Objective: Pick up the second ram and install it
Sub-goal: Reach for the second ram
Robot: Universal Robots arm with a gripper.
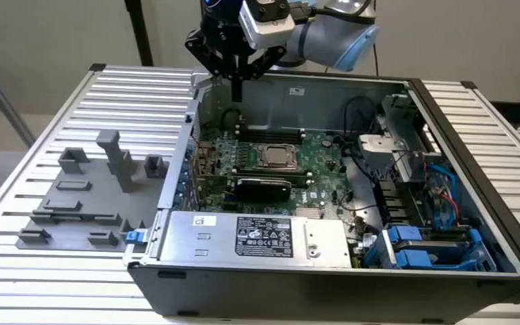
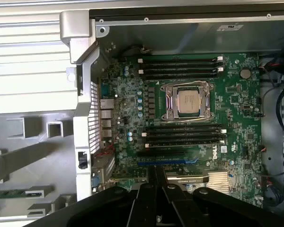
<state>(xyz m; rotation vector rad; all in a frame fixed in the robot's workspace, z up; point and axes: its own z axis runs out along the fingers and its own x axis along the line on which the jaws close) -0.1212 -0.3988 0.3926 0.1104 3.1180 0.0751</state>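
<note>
A slim green ram stick (image 2: 12, 193) lies in a slot of the gray fixture (image 2: 38, 153), outside the computer case. My gripper (image 1: 237, 97) hangs high over the rear edge of the open case, above the motherboard (image 1: 269, 159) and well away from the fixture (image 1: 79, 203). The dark fingers (image 2: 149, 198) are pressed together with nothing between them, pointing down toward the motherboard (image 2: 189, 104). Black memory slots (image 2: 180, 67) run above the processor (image 2: 188, 101), and more (image 2: 184, 135) run below it.
The open case wall (image 1: 177, 169) stands between the fixture and the motherboard. A gray power supply (image 1: 255, 237) sits at the front, with blue drive bays (image 1: 422, 247) and cables (image 1: 441, 189) at the exterior view's right. A slatted metal table (image 1: 52, 122) carries everything.
</note>
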